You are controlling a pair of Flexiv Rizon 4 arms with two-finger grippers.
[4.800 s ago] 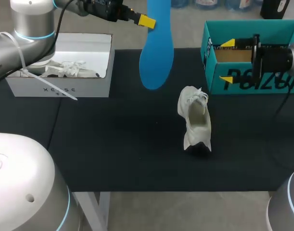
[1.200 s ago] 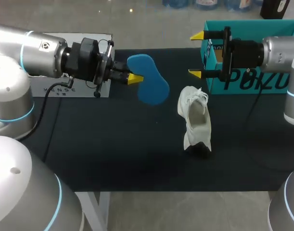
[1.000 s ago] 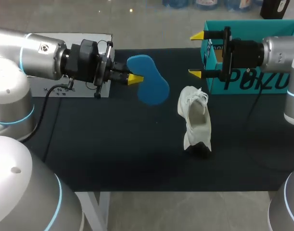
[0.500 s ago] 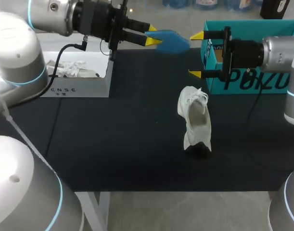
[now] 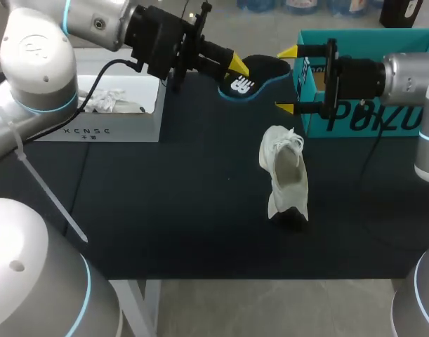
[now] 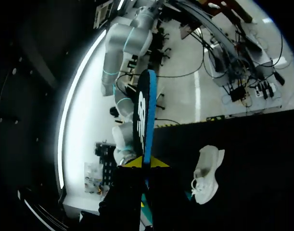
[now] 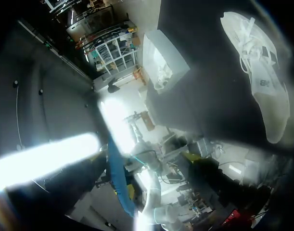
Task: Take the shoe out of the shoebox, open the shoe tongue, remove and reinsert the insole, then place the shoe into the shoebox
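White open-top cardboard box [image 5: 95, 130] at far left corner of black matte worktop [image 5: 165, 210]. Long front wall faces near edge and carries dark lettering. Crumpled white contents [image 5: 112, 102] lie inside box against front wall; cannot tell whether paper or fabric.

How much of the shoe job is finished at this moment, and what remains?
Done: the white shoe stands on the table, outside any box, and its insole is out. In hand: the left gripper holds the insole in the air; the right gripper is open and empty. Left: reinsert the insole, then put the shoe into the teal shoebox.
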